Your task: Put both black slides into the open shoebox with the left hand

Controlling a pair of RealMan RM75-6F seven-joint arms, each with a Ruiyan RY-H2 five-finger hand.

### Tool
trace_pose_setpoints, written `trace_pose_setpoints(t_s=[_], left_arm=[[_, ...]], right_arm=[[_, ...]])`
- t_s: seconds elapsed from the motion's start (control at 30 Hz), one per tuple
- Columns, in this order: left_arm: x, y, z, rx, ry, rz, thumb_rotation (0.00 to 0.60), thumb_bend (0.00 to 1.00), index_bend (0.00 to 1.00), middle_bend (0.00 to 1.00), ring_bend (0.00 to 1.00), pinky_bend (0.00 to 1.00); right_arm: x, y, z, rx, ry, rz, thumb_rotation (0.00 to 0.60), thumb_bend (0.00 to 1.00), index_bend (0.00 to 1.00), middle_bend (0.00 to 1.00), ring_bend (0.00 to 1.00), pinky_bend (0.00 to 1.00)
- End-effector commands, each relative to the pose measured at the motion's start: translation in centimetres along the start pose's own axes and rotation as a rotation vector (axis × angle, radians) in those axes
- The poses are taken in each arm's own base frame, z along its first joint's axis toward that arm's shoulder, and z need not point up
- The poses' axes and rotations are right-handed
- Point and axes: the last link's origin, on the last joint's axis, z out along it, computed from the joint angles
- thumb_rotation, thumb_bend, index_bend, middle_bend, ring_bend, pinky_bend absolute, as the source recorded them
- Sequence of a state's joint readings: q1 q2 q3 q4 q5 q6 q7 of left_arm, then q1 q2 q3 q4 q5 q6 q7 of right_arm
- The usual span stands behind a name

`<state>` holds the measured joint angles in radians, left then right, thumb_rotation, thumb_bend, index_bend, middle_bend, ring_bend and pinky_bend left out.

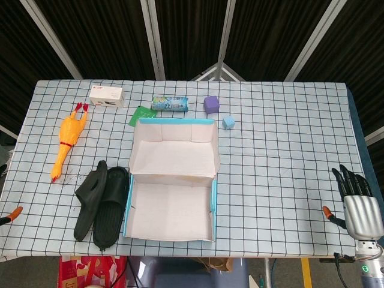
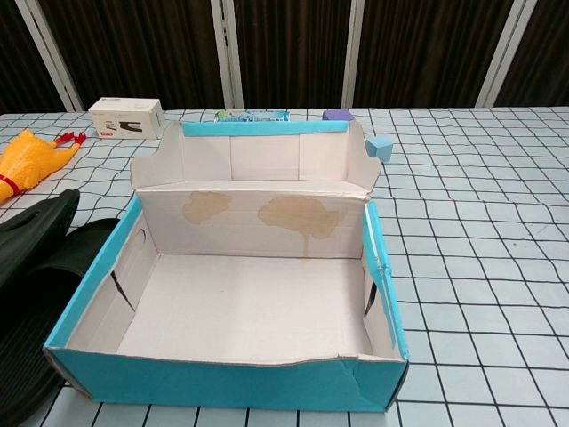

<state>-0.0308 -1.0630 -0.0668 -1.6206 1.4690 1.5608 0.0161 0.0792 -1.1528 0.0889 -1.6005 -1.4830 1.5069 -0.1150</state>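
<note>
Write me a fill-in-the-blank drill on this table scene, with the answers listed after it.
1. The two black slides lie side by side on the ____ side of the shoebox.
2. The inside of the shoebox holds ____.
3. The rubber chicken is coloured ____.
4. The right robot hand holds ____.

Missing words: left; nothing; yellow; nothing

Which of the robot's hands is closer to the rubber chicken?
Left. Only an orange tip of the left hand shows at the table's left edge, just below the rubber chicken. The right hand rests across the table, by the far right edge.
</note>
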Motion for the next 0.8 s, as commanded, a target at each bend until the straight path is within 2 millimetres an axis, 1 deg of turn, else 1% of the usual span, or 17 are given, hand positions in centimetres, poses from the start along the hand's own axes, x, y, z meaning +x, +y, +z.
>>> trace_pose_setpoints(t_s=[0.03, 0.33, 0.57, 0.67, 0.8], left_arm=[[0.0, -0.1, 0.0, 0.001, -0.001, 0.0, 0.6, 0.21, 0.03, 0.0, 0.0, 0.0], [-0.1, 0.2, 0.0, -0.004, -0.019, 0.0, 0.6, 0.21, 0.03, 0.0, 0.0, 0.0], [-0.6, 0.4, 0.4, -0.016, -0.051, 0.004, 0.6, 0.21, 0.03, 0.0, 0.0, 0.0], [-0.9, 1.1, 1.0, -0.084, -0.097, -0.022, 0.6, 0.2, 0.03, 0.0, 0.0, 0.0], [-1.3, 1.6, 2.7, -0.183, -0.212, -0.044, 0.6, 0.18, 0.03, 0.0, 0.0, 0.0]], right_arm=[[0.0, 0.0, 0.0, -0.002, -0.004, -0.001, 0.6, 0.24, 0.0, 0.03, 0.1, 0.11], [-0.1, 0.1, -0.2, -0.008, -0.015, 0.001, 0.6, 0.25, 0.0, 0.03, 0.1, 0.11], [0.0, 0.3, -0.5, -0.027, -0.022, 0.006, 0.6, 0.25, 0.0, 0.03, 0.1, 0.11], [-0.1, 0.4, -0.5, -0.039, -0.032, 0.01, 0.6, 0.25, 0.0, 0.03, 0.1, 0.11], [-0.3, 0.2, -0.4, -0.035, -0.054, 0.007, 0.6, 0.25, 0.0, 0.03, 0.1, 0.11]])
